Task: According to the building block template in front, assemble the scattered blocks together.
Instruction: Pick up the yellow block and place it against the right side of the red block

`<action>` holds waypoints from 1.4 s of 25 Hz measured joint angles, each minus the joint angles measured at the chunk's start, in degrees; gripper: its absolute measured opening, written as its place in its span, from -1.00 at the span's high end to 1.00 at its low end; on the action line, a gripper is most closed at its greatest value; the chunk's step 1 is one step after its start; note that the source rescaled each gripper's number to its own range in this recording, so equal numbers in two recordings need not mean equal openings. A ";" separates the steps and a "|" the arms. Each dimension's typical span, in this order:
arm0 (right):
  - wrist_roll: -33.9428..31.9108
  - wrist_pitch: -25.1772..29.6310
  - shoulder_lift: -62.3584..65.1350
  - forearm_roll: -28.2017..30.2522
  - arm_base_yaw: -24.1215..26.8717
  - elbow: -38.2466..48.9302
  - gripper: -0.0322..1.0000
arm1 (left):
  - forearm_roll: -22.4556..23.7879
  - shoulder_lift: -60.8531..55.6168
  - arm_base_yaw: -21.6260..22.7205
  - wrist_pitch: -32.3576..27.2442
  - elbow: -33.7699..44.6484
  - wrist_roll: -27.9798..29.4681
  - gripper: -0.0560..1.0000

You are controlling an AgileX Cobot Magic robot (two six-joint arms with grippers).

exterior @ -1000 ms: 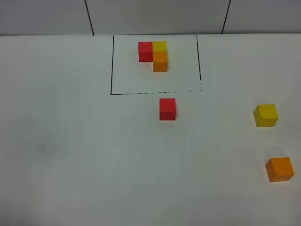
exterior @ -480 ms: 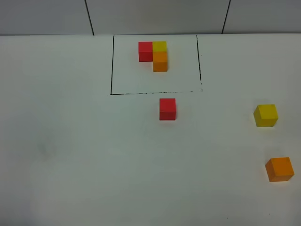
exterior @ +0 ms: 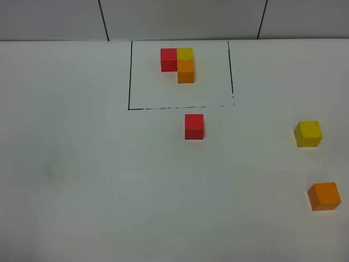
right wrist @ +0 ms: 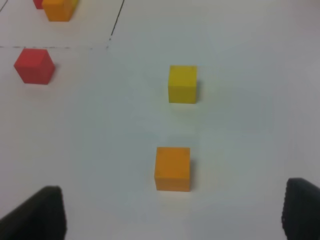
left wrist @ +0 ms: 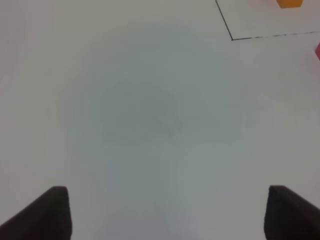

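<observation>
The building block template, a red, yellow and orange L-shaped cluster, sits inside a black-lined rectangle at the back. The scattered blocks lie apart on the white table: a red cube just in front of the rectangle, a yellow cube at the right, and an orange cube nearer the front right. Neither arm shows in the high view. My right gripper is open, with the orange cube a little ahead of it and the yellow cube beyond. My left gripper is open over bare table.
The black outline frames the template on the left, front and right. A grey panelled wall closes off the table's back edge. In the left wrist view a corner of that outline lies far ahead.
</observation>
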State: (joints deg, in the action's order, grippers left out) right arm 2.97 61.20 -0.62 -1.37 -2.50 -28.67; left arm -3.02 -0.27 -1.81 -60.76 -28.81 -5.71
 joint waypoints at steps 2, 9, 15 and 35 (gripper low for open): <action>0.00 0.00 0.00 0.00 0.00 0.00 -0.51 | 0.00 0.00 0.00 0.00 0.00 0.05 -0.46; -0.04 0.00 0.00 0.00 0.00 0.00 -0.51 | 0.07 0.00 0.00 0.00 0.00 0.12 -0.46; -0.04 0.00 0.00 0.00 0.00 0.00 -0.51 | 0.07 0.00 0.00 0.00 0.00 0.12 -0.46; -0.65 0.00 -0.13 -0.13 0.00 0.00 -0.51 | 0.07 0.00 0.00 0.00 0.00 0.07 -0.46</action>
State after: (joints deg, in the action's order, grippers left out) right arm 2.32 61.20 -0.75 -1.51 -2.50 -28.67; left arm -2.95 -0.27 -1.81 -60.76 -28.81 -5.64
